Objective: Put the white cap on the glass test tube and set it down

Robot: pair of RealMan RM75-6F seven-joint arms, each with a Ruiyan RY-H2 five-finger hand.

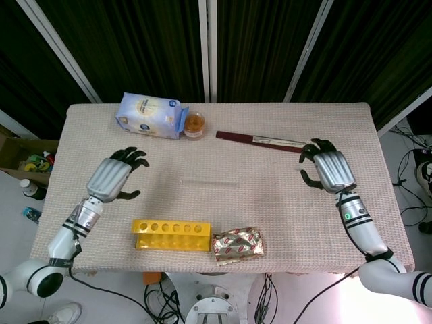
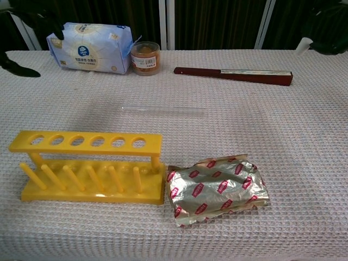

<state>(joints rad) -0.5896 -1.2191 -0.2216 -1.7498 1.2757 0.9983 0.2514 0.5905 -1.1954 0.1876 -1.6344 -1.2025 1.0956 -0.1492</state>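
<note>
White cap [image 2: 303, 44] sits pinched in the right hand [image 1: 327, 169] — right of the glass test tube [image 2: 163, 111]; left hand [image 1: 116, 177] hangs released.

Test tube [image 1: 209, 182] lying on the bench [image 1: 270, 202] between left robot hand [image 1: 115, 177] and right robot hand [image 1: 327, 169], rack [image 1: 171, 235] and foil pouch [image 1: 237, 244] nearer than both, tissue pack [image 1: 151, 115], jar [image 1: 194, 124] and flat case [image 1: 260, 140] beyond them.
</note>
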